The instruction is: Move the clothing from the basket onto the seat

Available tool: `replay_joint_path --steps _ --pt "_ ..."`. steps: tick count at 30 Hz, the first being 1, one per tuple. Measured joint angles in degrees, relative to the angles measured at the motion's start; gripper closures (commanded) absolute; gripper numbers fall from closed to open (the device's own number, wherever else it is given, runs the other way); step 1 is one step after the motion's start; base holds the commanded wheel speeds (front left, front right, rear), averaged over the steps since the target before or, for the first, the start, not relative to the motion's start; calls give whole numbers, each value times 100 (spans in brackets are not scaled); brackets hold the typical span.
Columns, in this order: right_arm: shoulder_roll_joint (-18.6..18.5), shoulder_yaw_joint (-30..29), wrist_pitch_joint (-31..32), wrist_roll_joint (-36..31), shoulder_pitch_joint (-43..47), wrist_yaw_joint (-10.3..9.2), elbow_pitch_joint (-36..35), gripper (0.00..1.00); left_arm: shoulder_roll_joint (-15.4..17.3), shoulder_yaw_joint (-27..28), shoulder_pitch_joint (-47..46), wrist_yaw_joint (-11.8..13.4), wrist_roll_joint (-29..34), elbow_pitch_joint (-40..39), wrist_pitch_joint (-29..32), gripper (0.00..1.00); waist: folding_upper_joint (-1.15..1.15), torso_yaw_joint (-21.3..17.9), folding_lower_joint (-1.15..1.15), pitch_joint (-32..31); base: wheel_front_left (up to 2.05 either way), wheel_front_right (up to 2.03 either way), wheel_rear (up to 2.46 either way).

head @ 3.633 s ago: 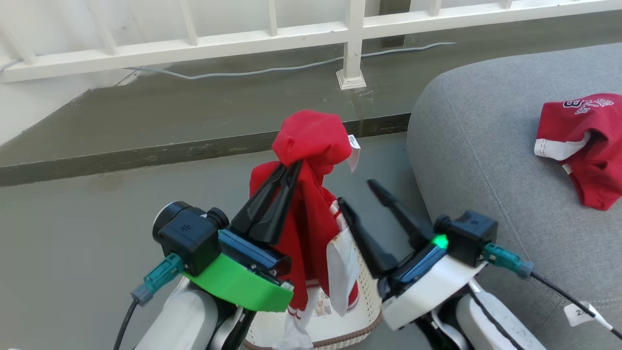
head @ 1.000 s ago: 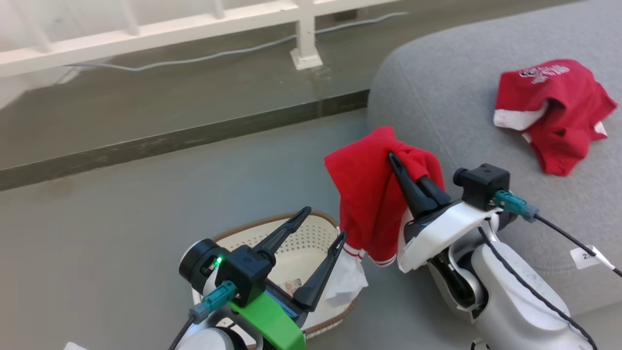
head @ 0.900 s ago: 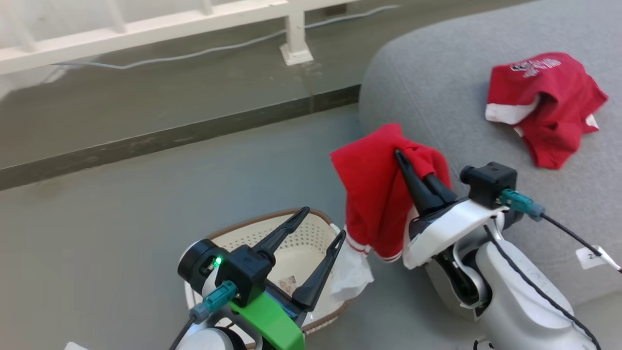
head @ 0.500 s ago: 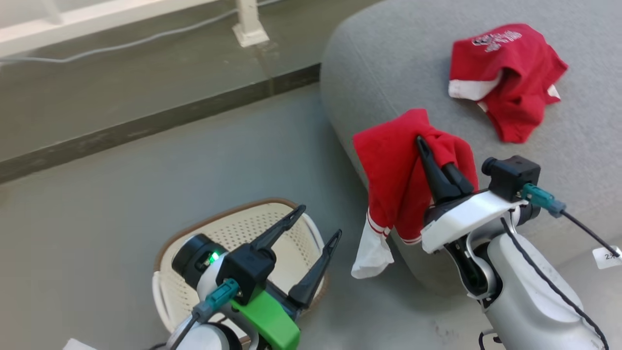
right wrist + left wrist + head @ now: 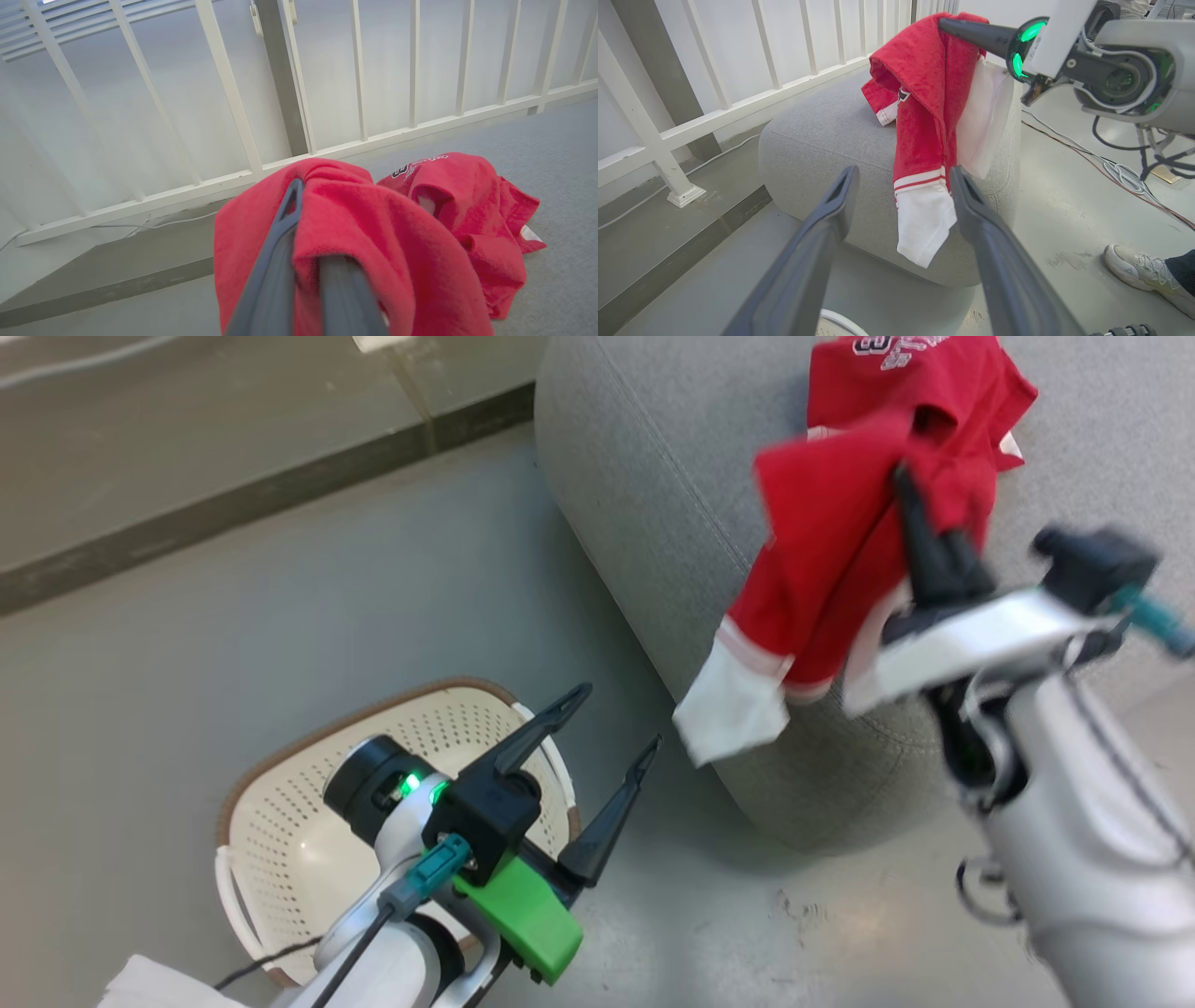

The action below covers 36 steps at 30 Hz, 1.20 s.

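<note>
My right gripper [image 5: 904, 485] is shut on a red garment with a white striped cuff, the clothing [image 5: 822, 560]. It holds the piece up over the near edge of the grey seat [image 5: 635, 476]. A second red garment [image 5: 934, 383] with white lettering lies on the seat just beyond it. In the right wrist view the held clothing [image 5: 373, 224] drapes over the gripper [image 5: 306, 219]. The cream basket [image 5: 308, 775] stands on the floor at lower left, its perforated inside bare. Above its right rim my left gripper [image 5: 618, 717] is open and holds nothing. In the left wrist view that gripper [image 5: 902, 172] faces the hanging clothing [image 5: 924, 93].
A white railing [image 5: 233, 116] and a low dark step [image 5: 233, 513] run behind the seat. Cables [image 5: 1120, 172] lie on the grey floor to the right. A person's shoe [image 5: 1143, 275] stands there too. Something white [image 5: 159, 985] shows at the bottom left corner.
The clothing passed from my left gripper to my right one. My right arm has since carried it over the seat toward the other garment, while the head camera turned right.
</note>
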Motion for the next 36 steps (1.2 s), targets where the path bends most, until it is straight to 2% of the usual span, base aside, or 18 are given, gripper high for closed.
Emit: replay_joint_path --steps 10,20,28,36 --pt "-404 -620 -51 3 -1389 -49 73 100 20 -73 -260 -53 77 11 96 0 0 -94 0 434 0 0 0" --pt "-1046 -1059 46 -40 -2607 -101 614 100 -20 -199 -388 -90 76 48 134 0 0 136 0 610 0 0 0" --pt "-1462 -1229 261 -43 -3015 -98 1282 100 -105 -352 -499 -109 78 11 136 0 0 385 0 820 0 0 0" --pt "-1454 -1418 292 130 -3020 -96 2000 100 -123 -390 -698 -129 163 -20 194 0 0 594 0 1147 0 0 0"
